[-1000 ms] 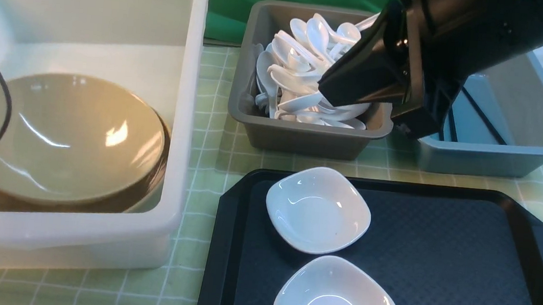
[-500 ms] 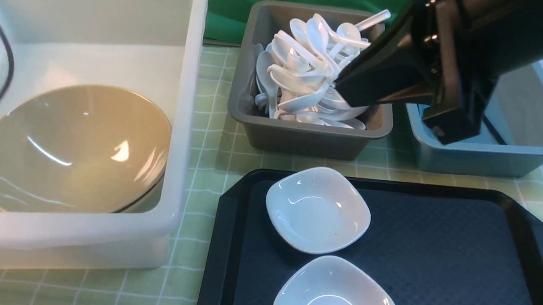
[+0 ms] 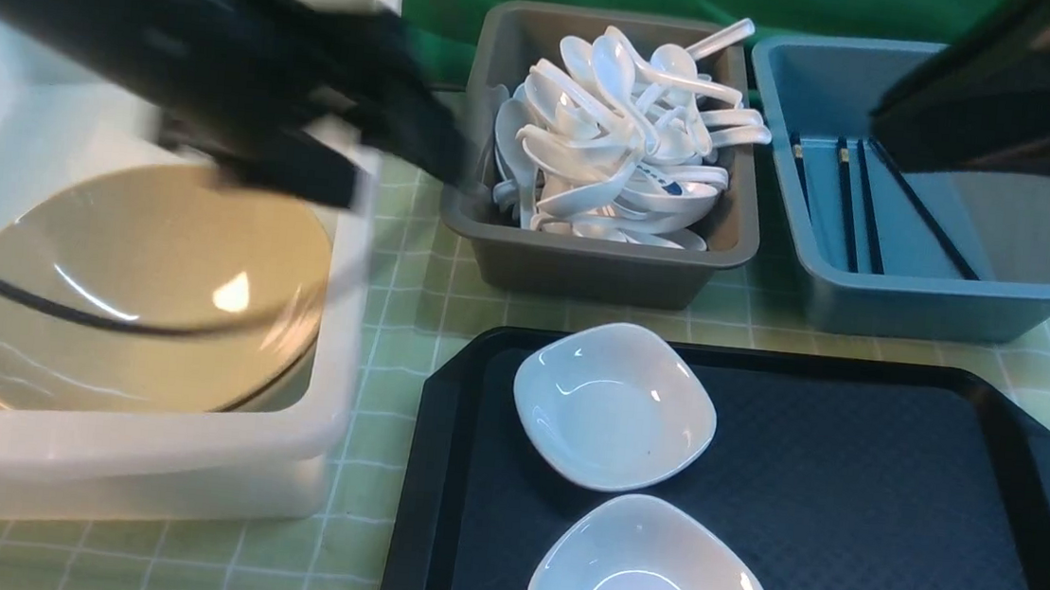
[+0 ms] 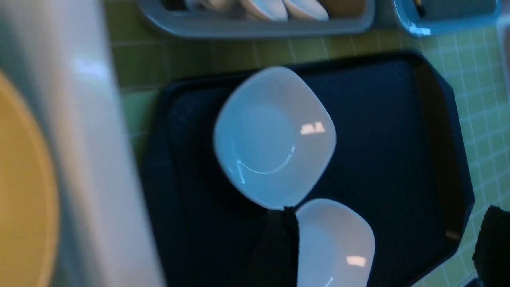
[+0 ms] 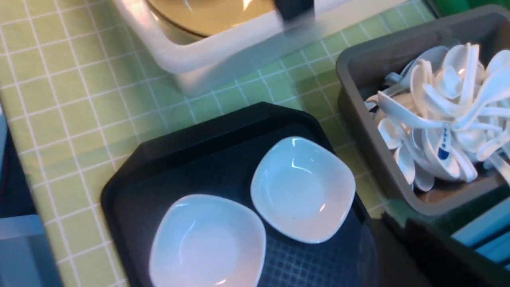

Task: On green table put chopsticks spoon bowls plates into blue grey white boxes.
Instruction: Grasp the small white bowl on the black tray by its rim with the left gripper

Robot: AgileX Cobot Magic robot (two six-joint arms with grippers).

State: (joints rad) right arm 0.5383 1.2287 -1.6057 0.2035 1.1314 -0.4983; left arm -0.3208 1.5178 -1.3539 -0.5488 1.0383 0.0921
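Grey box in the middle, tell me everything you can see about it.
The grey box is a rectangular, open-topped bin that looks like matte plastic, with a rolled rim and slightly tapering walls. It stands upright on the green checked table, at the back centre, between the white box and the blue box, and behind the black tray. It is heaped with white soup spoons. Several of them stick up above the rim, and one carries a blue mark.
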